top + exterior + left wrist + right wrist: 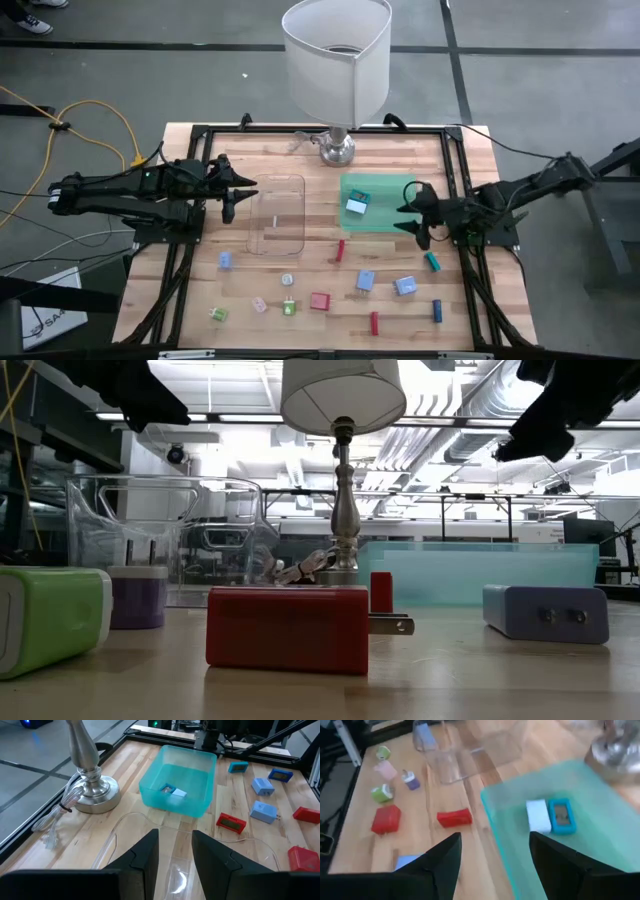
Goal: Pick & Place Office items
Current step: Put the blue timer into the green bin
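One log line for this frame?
left gripper: open, empty, over clear plastic tray | right gripper: open, empty, at green translucent tray edge | small coloured office items: on table

Wooden table, lamp, clear tray, green tray, scattered office items

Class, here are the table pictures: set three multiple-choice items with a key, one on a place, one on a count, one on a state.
1. Where does the lamp stand?
A. at the table's far edge, between the arms
B. inside the clear tray
C. on the floor

2. How many pieces lie in the green tray?
A. none
B. two
C. six

3. The right gripper is:
A. holding a red block
B. open and empty
C. out of view

Key: A, the high view shows its base there; B, a white and a teal piece; B, its fingers stand apart over the tray's edge.
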### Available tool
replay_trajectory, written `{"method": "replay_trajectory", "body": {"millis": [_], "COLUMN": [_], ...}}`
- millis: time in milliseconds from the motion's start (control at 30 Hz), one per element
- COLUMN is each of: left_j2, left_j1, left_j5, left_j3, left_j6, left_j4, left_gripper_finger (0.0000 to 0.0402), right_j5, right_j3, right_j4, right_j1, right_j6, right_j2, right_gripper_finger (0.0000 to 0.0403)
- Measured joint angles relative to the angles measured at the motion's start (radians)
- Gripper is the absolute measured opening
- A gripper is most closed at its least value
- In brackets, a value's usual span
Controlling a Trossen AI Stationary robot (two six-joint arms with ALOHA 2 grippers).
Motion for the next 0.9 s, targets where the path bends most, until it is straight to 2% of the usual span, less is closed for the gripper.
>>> {"method": "replay_trajectory", "body": {"millis": [200, 433, 633, 800, 900], "left_j2": [0.000, 0.000, 0.000, 0.000, 0.000], "left_j1": [0.000, 0.000, 0.000, 0.000, 0.000], "left_j5": [0.000, 0.000, 0.000, 0.000, 0.000], "left_j3": [0.000, 0.000, 0.000, 0.000, 0.000], "left_j6": [0.000, 0.000, 0.000, 0.000, 0.000], "left_j4": [0.000, 0.000, 0.000, 0.000, 0.000], "left_gripper_finger": [0.0110, 0.0110, 0.0110, 0.0110, 0.0110], "right_j5": [0.076, 0.068, -0.060, -0.167, -0.191], "right_j3": [0.122, 0.265, 0.285, 0.285, 0.285], "right_j4": [-0.192, -0.500, -0.657, -0.704, -0.706], "right_j1": [0.125, 0.246, 0.326, 0.386, 0.422], "right_j6": [0.203, 0.503, 0.785, 0.975, 1.064], "right_j2": [0.127, 0.303, 0.422, 0.503, 0.543], "right_gripper_finger": [0.0221, 0.0221, 0.0221, 0.0221, 0.0221]}}
